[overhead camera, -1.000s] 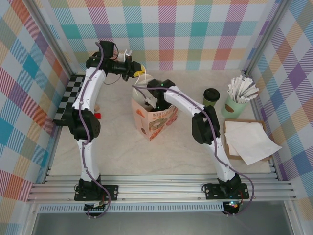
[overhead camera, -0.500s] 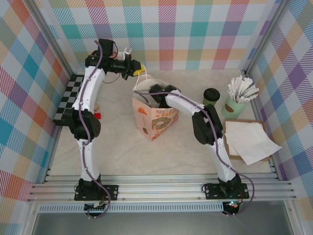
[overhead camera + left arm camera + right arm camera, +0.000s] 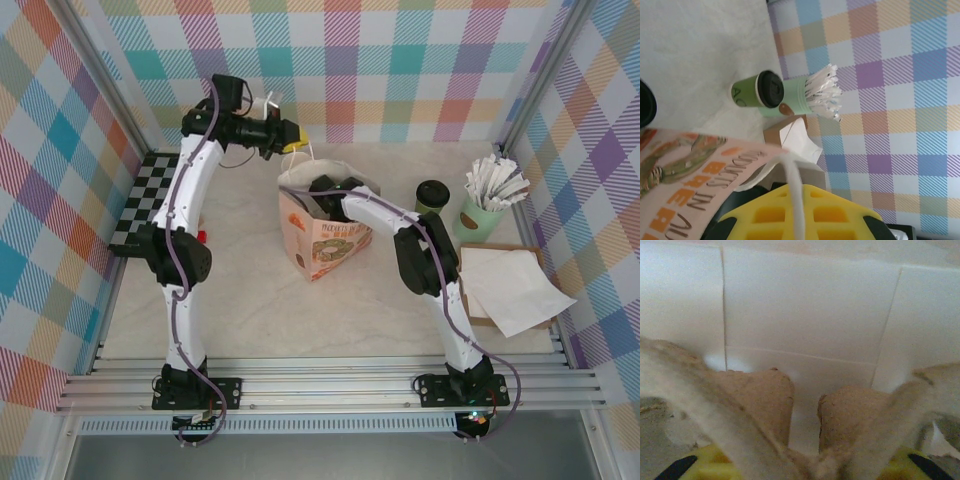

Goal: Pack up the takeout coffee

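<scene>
The takeout coffee [image 3: 432,196], a dark-green cup with a black lid, stands on the table right of the paper bag [image 3: 332,243]. In the left wrist view the coffee [image 3: 761,90] is beside the mint-green cup. My left gripper [image 3: 290,135] is behind the bag and shut on its white handle [image 3: 793,185], holding the mouth up. My right gripper [image 3: 326,190] reaches down into the bag's mouth. Its yellow fingers [image 3: 690,466] stand apart, and a brown pulp cup carrier [image 3: 765,405] lies between and in front of them against the bag's white inner wall.
A mint-green cup of white sticks [image 3: 482,212] stands at the right, next to the coffee. White napkins [image 3: 512,288] lie on a brown box near the right wall. A checkered board [image 3: 146,195] and a small red thing [image 3: 200,236] are at the left.
The left gripper has drawn the handle right and back, and the bag has shifted right with it. The right gripper has sunk deeper into the bag and its fingers have parted.
</scene>
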You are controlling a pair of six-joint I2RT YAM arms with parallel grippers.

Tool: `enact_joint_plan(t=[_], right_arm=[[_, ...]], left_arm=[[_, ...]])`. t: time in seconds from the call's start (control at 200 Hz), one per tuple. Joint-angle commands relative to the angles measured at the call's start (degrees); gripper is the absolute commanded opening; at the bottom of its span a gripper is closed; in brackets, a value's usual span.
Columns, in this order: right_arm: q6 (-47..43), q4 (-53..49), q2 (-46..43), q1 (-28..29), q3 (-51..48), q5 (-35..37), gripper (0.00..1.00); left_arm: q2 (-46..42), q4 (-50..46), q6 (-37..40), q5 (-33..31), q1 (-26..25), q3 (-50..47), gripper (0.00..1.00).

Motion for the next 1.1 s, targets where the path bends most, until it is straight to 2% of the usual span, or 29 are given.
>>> enact_joint_plan(t=[0.0, 0.195, 0.38, 0.47, 0.63, 0.91, 1.095], right_arm=[[-0.16, 1.07, -1.1, 0.01, -3.72, 0.48, 0.39], [-1.84, 1.25, -3.08, 0.04, -3.95, -3.18, 0.54], [-2.02, 0.76, -5.24, -0.03, -3.14, -4.58, 0.6], [-1.94, 0.76, -6.69, -0.03, -2.03, -5.92, 0.74], [-1.71, -0.4, -7.95, -0.03, 1.98, -7.14, 0.85], [-1.66, -0.25, -11.99, -0.03, 3.2, -6.38, 0.89], [-5.31, -1.59, -13.64, 0.76, 2.47, -8.4, 0.86]], left_arm=[[-6.75, 3.95, 2.18, 0.47, -0.3, -7.5, 0.0], [-7.98, 2.5, 2.36, 0.49, -0.29, -9.68, 0.0], [-8.57, 3.82, 1.53, -0.56, -0.47, -9.2, 0.0], [-8.62, 3.02, 2.02, -0.75, -0.55, -9.47, 0.0], [-8.31, -1.18, 6.17, -2.26, -0.82, -9.74, 0.0], [-7.3, -1.04, 6.08, -4.32, -0.82, -8.36, 0.0], [-6.56, -1.32, 5.78, -4.9, -0.65, -8.12, 0.0]])
